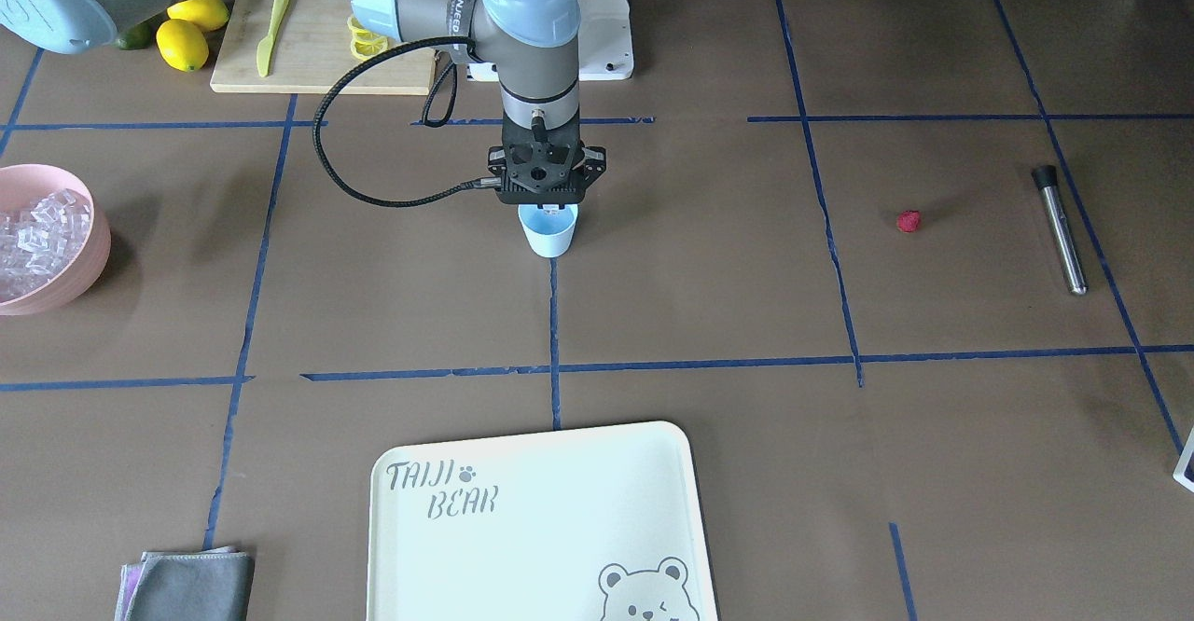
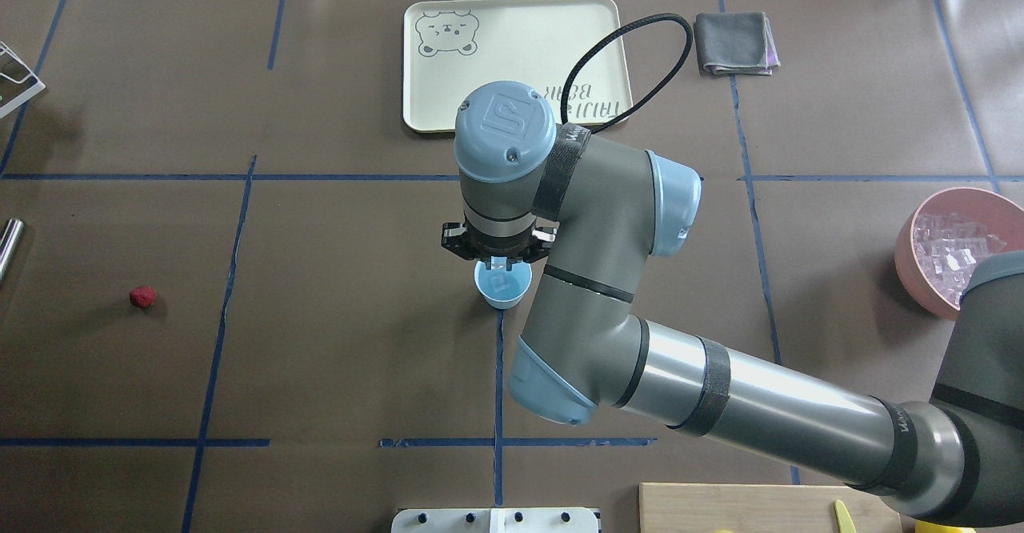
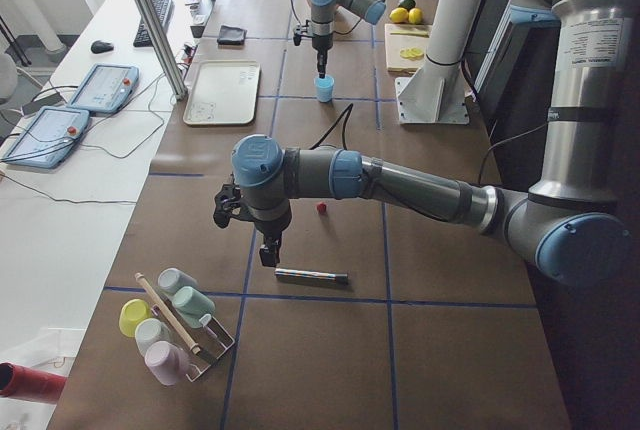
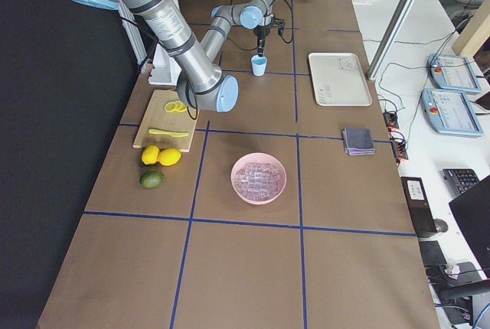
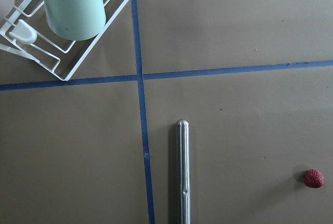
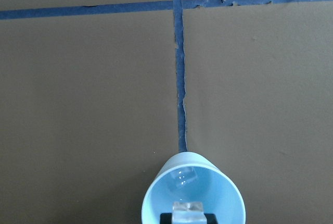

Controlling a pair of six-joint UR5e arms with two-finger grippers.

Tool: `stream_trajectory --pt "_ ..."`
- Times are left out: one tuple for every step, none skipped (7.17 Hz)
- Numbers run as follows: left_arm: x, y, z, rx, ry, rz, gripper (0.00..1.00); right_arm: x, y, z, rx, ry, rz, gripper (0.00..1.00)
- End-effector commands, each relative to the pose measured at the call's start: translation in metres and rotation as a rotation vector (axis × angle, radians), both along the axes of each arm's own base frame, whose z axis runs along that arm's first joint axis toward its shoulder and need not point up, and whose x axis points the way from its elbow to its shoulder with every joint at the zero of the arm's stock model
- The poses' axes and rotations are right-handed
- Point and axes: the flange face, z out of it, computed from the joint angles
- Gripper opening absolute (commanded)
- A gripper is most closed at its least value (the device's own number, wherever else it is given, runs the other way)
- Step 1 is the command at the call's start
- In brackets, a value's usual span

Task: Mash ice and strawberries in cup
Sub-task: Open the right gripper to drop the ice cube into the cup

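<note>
Pale blue tapered plastic cup (image 1: 548,234) upright at centre of table (image 1: 709,304). Clear glassy ice cubes (image 1: 33,229): most piled in pink bowl (image 1: 89,262), one on cup floor, one pinched in right claw (image 6: 187,214) at cup rim. Tiny dark red bumpy strawberry (image 1: 909,221) lies on table, well apart from cup.

Right hand (image 2: 500,263) pinching (vertical), left hand (image 3: 268,255) downward

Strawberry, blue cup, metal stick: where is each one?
Strawberry (image 1: 909,221), front-facing view, middle of the berry.
Blue cup (image 1: 548,241), front-facing view, its outer wall.
Metal stick (image 1: 1062,234), front-facing view, middle of its shaft.
</note>
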Motion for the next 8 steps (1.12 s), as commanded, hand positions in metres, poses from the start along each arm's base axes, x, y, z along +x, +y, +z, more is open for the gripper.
stream_trajectory --pt "0.0 -0.0001 0.001 -0.003 0.001 -0.001 1.0 0.0004 0.0003 -0.0002 0.0 -0.001 -0.001 0.22" --pt "-0.0001 0.0 0.0013 -0.004 -0.001 0.0 1.0 -0.0003 0.0012 0.0007 0.0 -0.001 -0.002 0.37" --pt "-0.0001 0.0001 0.0005 -0.002 -0.001 0.0 1.0 0.0001 0.0014 0.0001 0.001 -0.003 -0.002 0.58" --pt "0.0 0.0 0.0003 -0.001 0.001 0.0 1.0 -0.001 0.0042 0.0003 0.004 -0.001 -0.006 0.9" --pt "-0.0001 0.0001 -0.0018 0.004 -0.001 0.0 1.0 -0.001 0.0042 0.0003 0.003 -0.001 -0.005 0.99" --pt "-0.0001 0.0002 -0.0025 0.004 -0.001 -0.001 1.0 -0.0005 0.0044 -0.0014 0.004 -0.004 -0.005 0.99" --pt "-0.0001 0.0002 -0.0026 0.005 -0.001 0.0 1.0 -0.0005 0.0044 -0.0014 0.004 -0.004 -0.005 0.99" --pt "0.0 0.0003 -0.0024 0.003 -0.001 -0.001 1.0 -0.0005 0.0046 -0.0014 0.003 -0.005 -0.006 0.99"
